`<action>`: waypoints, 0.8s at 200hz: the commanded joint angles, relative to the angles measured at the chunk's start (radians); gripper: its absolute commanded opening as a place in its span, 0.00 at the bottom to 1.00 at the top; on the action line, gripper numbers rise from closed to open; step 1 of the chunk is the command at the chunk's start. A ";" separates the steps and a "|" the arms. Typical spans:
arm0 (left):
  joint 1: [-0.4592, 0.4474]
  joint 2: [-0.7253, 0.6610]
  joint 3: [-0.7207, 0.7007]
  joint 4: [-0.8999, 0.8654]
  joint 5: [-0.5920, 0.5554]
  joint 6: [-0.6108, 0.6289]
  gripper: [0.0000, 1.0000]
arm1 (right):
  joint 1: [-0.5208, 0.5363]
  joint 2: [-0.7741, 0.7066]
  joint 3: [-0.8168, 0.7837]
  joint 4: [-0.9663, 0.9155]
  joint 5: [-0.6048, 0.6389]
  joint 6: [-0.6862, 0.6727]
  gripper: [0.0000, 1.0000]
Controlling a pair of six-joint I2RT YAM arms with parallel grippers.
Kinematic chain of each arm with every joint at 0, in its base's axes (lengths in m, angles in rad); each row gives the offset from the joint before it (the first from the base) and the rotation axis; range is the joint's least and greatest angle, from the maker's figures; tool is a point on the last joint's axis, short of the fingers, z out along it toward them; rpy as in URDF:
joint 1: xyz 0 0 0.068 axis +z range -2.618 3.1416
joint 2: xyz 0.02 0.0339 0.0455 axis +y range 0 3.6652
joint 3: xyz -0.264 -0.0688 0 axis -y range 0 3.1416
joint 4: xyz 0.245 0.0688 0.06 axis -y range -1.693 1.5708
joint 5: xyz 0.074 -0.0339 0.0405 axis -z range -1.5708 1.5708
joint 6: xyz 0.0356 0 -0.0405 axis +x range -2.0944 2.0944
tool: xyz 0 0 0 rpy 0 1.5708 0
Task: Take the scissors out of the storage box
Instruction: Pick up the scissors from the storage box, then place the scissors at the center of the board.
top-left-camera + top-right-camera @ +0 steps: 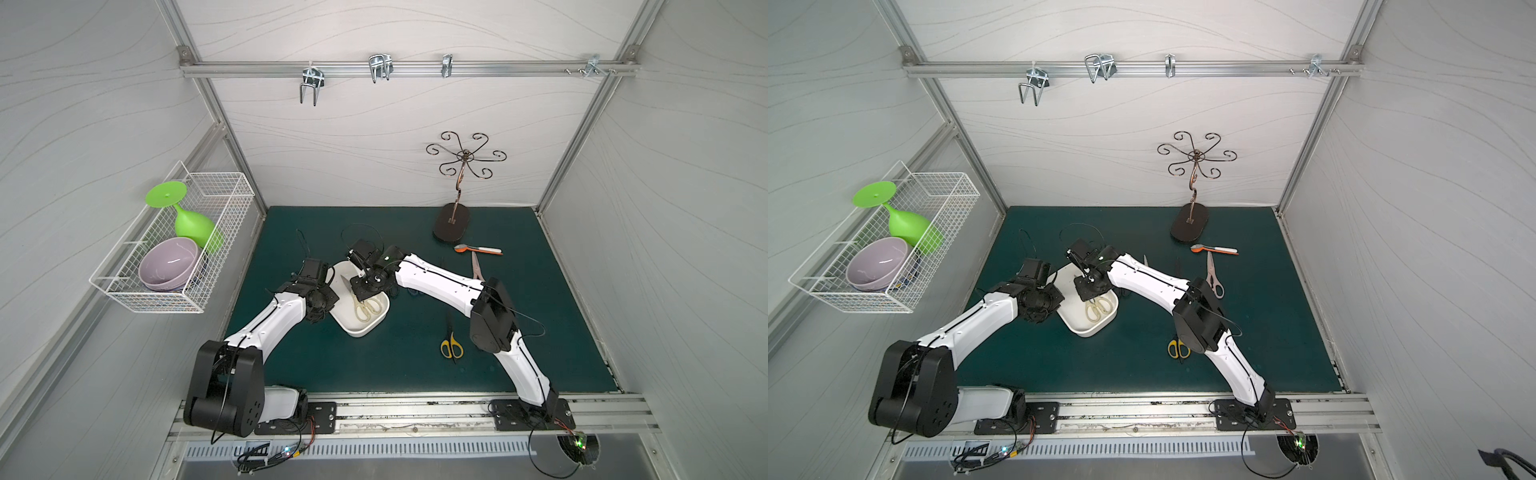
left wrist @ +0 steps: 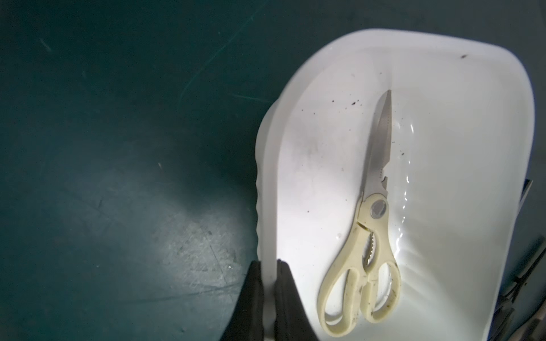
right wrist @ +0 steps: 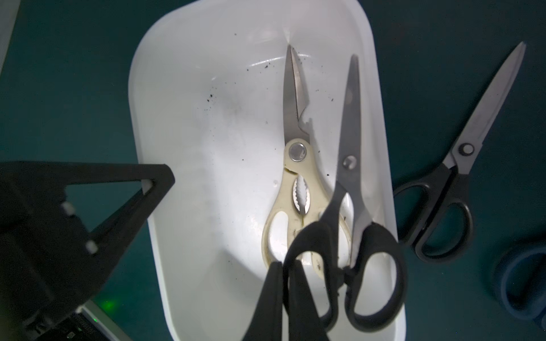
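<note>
The white storage box (image 1: 361, 332) (image 1: 1088, 330) sits mid-mat. Cream-handled kitchen scissors (image 2: 369, 242) (image 3: 295, 165) (image 1: 365, 307) lie flat inside it. My left gripper (image 2: 269, 265) (image 1: 332, 299) is shut on the box's side rim (image 2: 269, 177), one finger inside and one outside. In the right wrist view my right gripper (image 3: 285, 265) is shut on a handle loop of black-handled scissors (image 3: 350, 165). They hang over the box with the blades pointing away. In both top views the right gripper (image 1: 361, 291) (image 1: 1086, 291) hides this pair.
On the mat right of the box lie a black pair (image 3: 461, 177), a blue handle (image 3: 520, 283), yellow-black scissors (image 1: 451, 345) and grey-pink shears (image 1: 478, 268). An orange-white spoon (image 1: 478, 249) and a mug-tree stand (image 1: 452, 222) are at the back. A wire basket (image 1: 174, 249) hangs left.
</note>
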 commanded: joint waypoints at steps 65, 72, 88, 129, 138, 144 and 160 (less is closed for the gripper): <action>0.068 0.002 0.049 -0.057 0.035 0.092 0.00 | -0.022 -0.224 -0.202 0.020 0.039 0.001 0.00; 0.068 0.003 0.052 -0.057 0.038 0.097 0.00 | -0.023 -0.248 -0.238 0.017 0.048 0.009 0.00; 0.069 0.006 0.063 -0.060 0.044 0.107 0.00 | -0.021 -0.302 -0.320 0.013 0.065 0.057 0.00; 0.077 0.005 0.095 -0.086 0.048 0.149 0.00 | 0.007 -0.401 -0.478 0.008 0.130 0.188 0.00; 0.078 0.004 0.095 -0.085 0.042 0.154 0.00 | 0.021 -0.410 -0.504 -0.004 0.156 0.207 0.00; 0.082 0.004 0.094 -0.084 0.045 0.153 0.00 | 0.029 -0.415 -0.517 -0.014 0.167 0.224 0.00; 0.085 0.005 0.094 -0.083 0.041 0.160 0.00 | 0.046 -0.426 -0.553 -0.040 0.186 0.281 0.00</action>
